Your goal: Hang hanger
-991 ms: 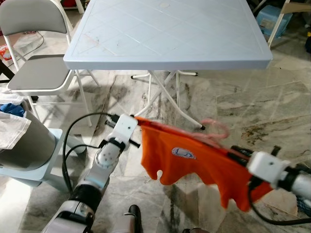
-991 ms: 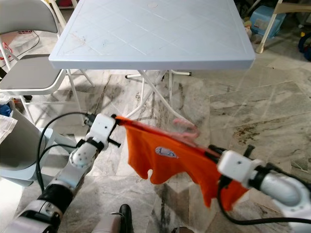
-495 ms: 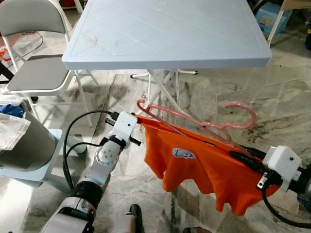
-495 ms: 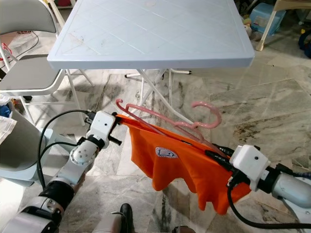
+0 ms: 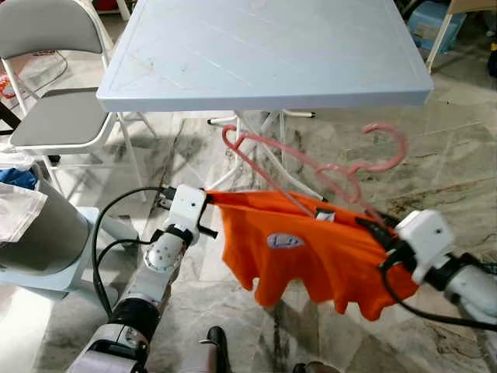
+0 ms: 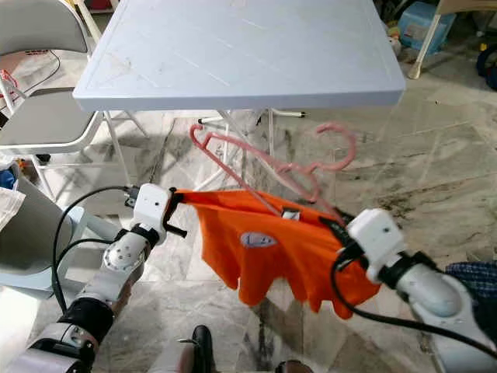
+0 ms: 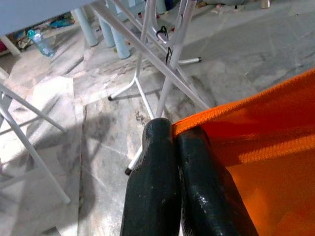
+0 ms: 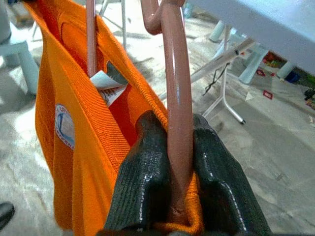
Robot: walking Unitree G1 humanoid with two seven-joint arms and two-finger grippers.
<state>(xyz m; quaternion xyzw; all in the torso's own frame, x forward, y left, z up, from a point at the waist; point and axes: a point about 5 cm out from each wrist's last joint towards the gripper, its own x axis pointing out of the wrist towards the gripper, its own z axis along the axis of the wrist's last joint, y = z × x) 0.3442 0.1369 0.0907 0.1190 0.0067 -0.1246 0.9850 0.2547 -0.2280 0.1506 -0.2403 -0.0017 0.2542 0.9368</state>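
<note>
Nearest the robot, the orange shirt hangs stretched between the two claws above the marble floor. The left gripper has its fingers pressed together on one hemmed corner of the shirt, holding that end taut. The right gripper pinches the pink hanger together with the shirt's fabric edge; the hanger's bar runs straight up between the two black fingers. From that grip the hanger rises out of the shirt's neck opening, where a white label shows, and slants up toward the left gripper's side. Its hook curls in the air above the right claw. Beyond, the pale blue folding table stands with its front edge just behind the hanger. A grey folding chair sits off the table's left edge.
</note>
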